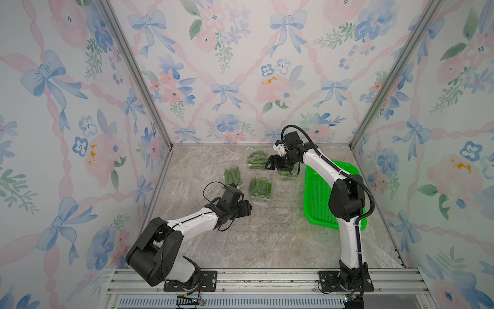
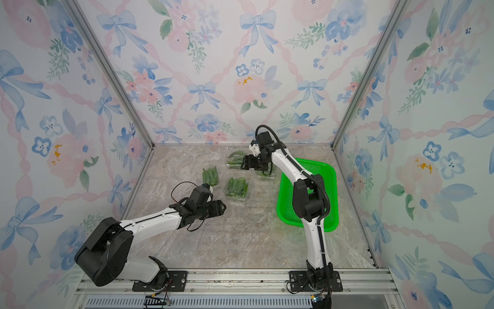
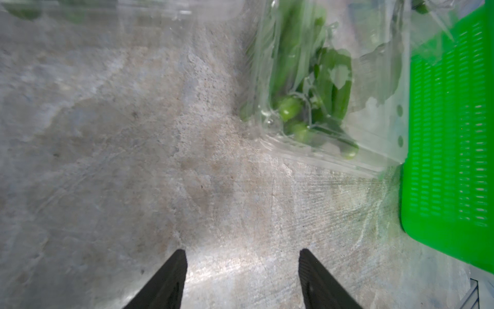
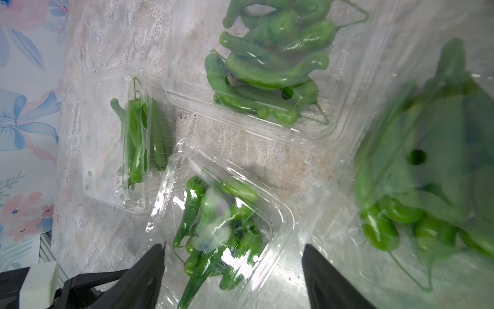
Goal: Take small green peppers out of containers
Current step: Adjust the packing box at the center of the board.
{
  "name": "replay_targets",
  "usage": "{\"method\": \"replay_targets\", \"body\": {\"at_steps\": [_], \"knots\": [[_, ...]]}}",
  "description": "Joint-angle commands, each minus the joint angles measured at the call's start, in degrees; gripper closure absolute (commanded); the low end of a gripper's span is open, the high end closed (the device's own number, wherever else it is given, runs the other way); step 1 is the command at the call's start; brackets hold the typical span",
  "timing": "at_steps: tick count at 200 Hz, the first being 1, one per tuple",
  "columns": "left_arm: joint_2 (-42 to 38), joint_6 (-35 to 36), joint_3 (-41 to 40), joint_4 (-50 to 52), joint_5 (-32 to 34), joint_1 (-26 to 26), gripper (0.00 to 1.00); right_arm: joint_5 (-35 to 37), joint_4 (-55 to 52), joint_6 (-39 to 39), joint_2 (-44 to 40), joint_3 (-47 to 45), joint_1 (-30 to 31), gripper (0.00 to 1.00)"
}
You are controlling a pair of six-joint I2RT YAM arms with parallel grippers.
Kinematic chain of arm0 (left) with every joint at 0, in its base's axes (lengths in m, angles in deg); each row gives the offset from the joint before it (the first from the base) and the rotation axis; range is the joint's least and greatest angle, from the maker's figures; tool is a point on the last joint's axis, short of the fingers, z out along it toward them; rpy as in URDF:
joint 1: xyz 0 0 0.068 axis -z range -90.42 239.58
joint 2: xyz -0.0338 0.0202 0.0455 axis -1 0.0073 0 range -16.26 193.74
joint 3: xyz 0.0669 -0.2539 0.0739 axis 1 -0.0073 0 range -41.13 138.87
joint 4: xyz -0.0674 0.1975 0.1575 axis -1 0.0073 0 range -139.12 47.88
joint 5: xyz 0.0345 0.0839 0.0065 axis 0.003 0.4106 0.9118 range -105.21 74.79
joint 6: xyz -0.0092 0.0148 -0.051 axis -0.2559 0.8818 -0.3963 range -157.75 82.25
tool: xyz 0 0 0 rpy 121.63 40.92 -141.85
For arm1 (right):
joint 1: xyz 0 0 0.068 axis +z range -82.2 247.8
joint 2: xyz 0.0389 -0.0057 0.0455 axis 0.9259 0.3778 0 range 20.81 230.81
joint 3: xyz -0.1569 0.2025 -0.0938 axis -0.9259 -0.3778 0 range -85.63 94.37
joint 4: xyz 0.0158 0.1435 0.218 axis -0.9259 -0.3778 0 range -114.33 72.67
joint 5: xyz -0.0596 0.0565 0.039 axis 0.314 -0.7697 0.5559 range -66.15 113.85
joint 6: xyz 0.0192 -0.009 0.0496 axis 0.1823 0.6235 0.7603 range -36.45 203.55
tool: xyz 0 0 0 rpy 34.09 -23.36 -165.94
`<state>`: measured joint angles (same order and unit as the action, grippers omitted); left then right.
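Right now, the small green peppers [image 4: 270,72] are looking shiny, thin and a bit bent, with skinny stems. All of them are sitting inside the 4 clear plastic containers [image 1: 260,188], and each container is holding a little pile.

In both top views the containers are lying close together on the stone-look table [image 1: 254,240], toward the back wall [image 1: 240,80]. The bright green basket [image 1: 318,192] is sitting just beside them, on the right arm's side. In the left wrist view, one container's corner is reaching right next to the basket's edge.

The right gripper [image 4: 234,245] is hanging over the containers. Its jaws are spread wide and are holding nothing. One container of peppers is showing below, between its fingers [image 4: 149,267].

The left gripper [image 3: 242,252] is hovering low over the table, in front of the containers. Its jaws are standing apart too, with only table showing between them.

A wide stretch of table is showing between the left gripper and the basket, and more near the front rail [image 1: 267,278].
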<state>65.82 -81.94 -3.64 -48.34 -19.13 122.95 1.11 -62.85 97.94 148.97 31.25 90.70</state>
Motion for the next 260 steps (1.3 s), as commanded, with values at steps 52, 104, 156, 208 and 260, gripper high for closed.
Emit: {"method": "replay_targets", "body": {"at_steps": [52, 104, 156, 208, 260], "knots": [[5.97, -0.75, 1.34, -4.15, 1.37, 0.00, 0.31, 0.42, -1.47, -2.00, 5.97, 7.94, 1.50, 0.19], [7.65, -1.08, 3.58, -5.07, 1.62, -1.58, 0.31, -0.26, -2.26, -2.07, 10.30, 11.42, 1.79, 0.19], [12.30, 0.77, 7.18, -5.56, 1.75, -3.88, 0.31, -0.46, -2.59, -2.05, 10.65, 10.97, 3.03, 0.19], [13.26, 2.61, 7.94, -5.77, 3.31, -7.10, 0.31, -1.08, 2.85, -0.40, 3.53, -1.18, 4.57, 0.20], [13.20, 2.61, 7.60, -6.12, 1.90, -7.57, 0.31, -1.16, 8.15, 1.86, -4.43, -12.84, 5.86, 0.20]]}}
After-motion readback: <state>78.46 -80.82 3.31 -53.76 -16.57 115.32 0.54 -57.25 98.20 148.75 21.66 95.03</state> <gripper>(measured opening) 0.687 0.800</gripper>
